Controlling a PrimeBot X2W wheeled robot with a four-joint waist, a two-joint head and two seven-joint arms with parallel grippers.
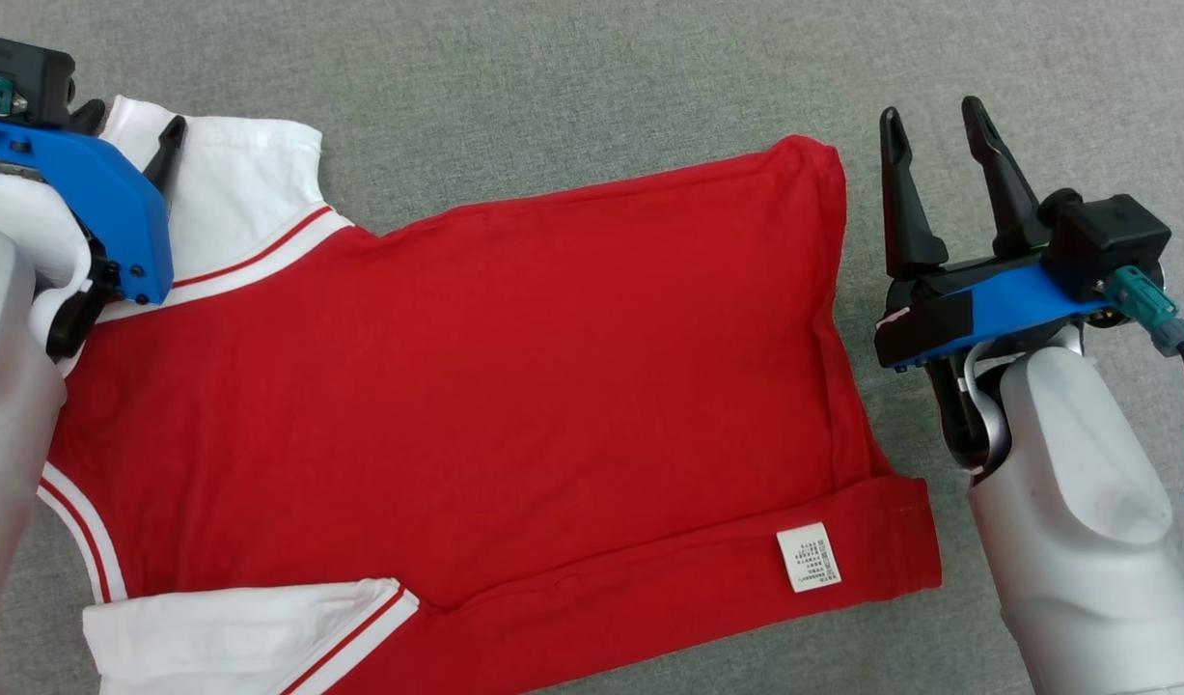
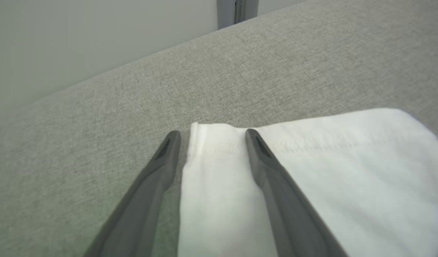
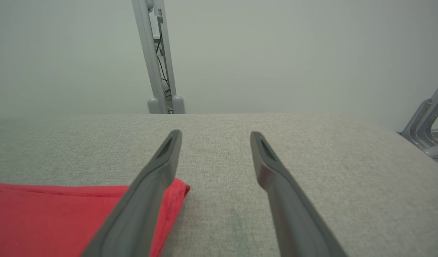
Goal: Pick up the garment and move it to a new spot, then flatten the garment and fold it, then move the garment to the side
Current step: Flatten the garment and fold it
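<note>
**Two open grippers, one loose shirt: where this fold could go wrong**

The left gripper [image 2: 212, 135] has its jaws spread wide and holds nothing. One finger stands over the white sleeve [image 1: 234, 193], the other over the grey surface [image 1: 553, 77] just beside the cuff corner. Whether the tips touch the cloth cannot be told. A pinch here would likely catch only a thin edge of the cuff, which could slip out on the lift or drag the sleeve askew.

The right gripper [image 1: 932, 114] also has its jaws apart and empty, just beside the far hem corner of the red garment [image 1: 514, 386]. In its wrist view, bare fabric covering lies between the fingers and the red corner sits off to one side. Closing from there would probably grab nothing.

The garment lies spread on the surface, sleeves toward the robot's left, hem toward its right. If only one side is held, a pull would twist the body and wrinkle it. The near edge is turned over, showing the care label [image 1: 809, 557]. That flap, and the near sleeve [image 1: 244, 627], could bunch or fall open if the cloth is tugged unevenly.
</note>
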